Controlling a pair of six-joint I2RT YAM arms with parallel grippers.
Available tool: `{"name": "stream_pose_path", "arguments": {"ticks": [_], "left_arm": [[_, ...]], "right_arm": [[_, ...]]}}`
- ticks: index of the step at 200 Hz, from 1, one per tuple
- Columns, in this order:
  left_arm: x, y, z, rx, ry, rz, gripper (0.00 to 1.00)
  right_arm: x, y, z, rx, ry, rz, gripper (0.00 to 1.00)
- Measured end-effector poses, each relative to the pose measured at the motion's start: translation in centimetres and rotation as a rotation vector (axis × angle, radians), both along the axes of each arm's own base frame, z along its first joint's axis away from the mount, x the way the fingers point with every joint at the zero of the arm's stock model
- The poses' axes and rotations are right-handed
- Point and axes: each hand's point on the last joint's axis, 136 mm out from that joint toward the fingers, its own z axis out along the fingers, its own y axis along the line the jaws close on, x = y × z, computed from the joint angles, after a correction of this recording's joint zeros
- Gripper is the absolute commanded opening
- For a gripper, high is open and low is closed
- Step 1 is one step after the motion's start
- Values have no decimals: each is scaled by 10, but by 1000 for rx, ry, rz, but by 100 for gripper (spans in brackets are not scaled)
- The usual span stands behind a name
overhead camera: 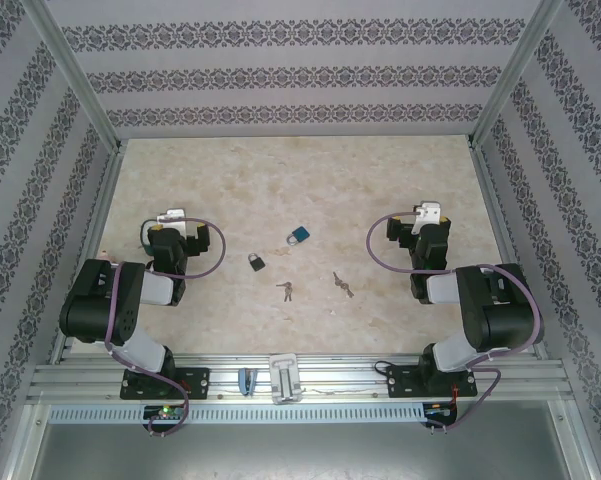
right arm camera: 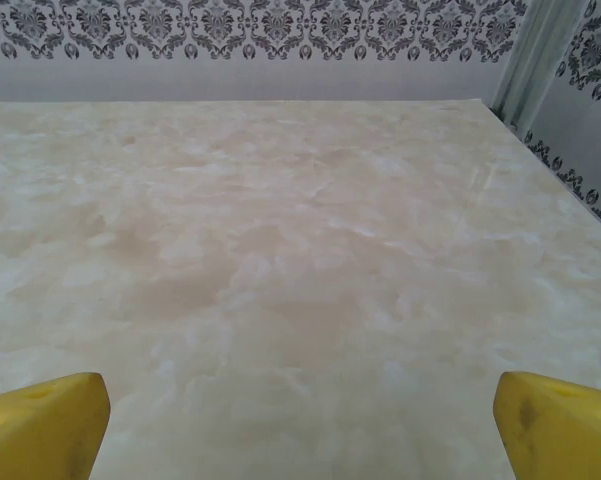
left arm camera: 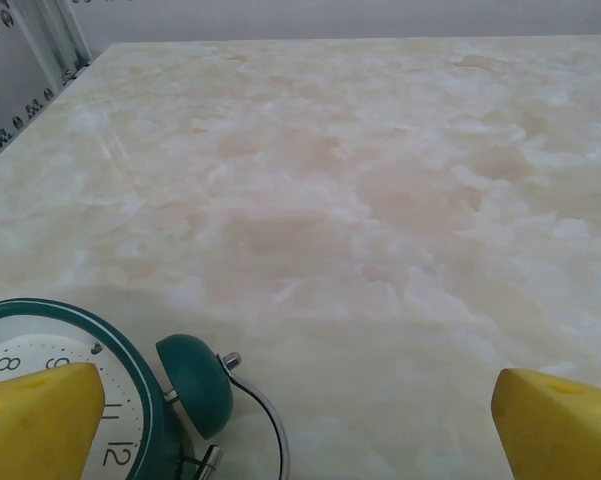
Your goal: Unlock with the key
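A small black padlock (overhead camera: 257, 262) lies on the marble table, left of centre. A blue padlock (overhead camera: 297, 236) lies a little farther back and to its right. Two small bunches of keys rest nearer the front: one key bunch (overhead camera: 287, 291) sits just below the black padlock, the other key bunch (overhead camera: 342, 285) to its right. My left gripper (overhead camera: 172, 216) (left arm camera: 300, 420) hovers left of the locks, open and empty. My right gripper (overhead camera: 430, 212) (right arm camera: 300, 420) hovers to the right of them, open, its yellow fingertips (right arm camera: 45, 425) wide apart over bare table.
A green twin-bell alarm clock (left arm camera: 130, 400) stands by the left gripper's left fingertip in the left wrist view. Patterned walls (overhead camera: 280, 75) and metal frame posts enclose the table. A rail (overhead camera: 280, 385) with small fixtures runs along the near edge.
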Motion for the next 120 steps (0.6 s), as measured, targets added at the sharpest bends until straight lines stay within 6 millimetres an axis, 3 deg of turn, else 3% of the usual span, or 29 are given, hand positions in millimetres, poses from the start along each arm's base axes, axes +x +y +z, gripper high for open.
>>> {"name": "stream_pose_path", "arguments": {"ticks": [120], "left_arm": [[2,-3,2,-6,-6,-17,99]], "right_arm": [[0,6,0,7,2,37,98]]}}
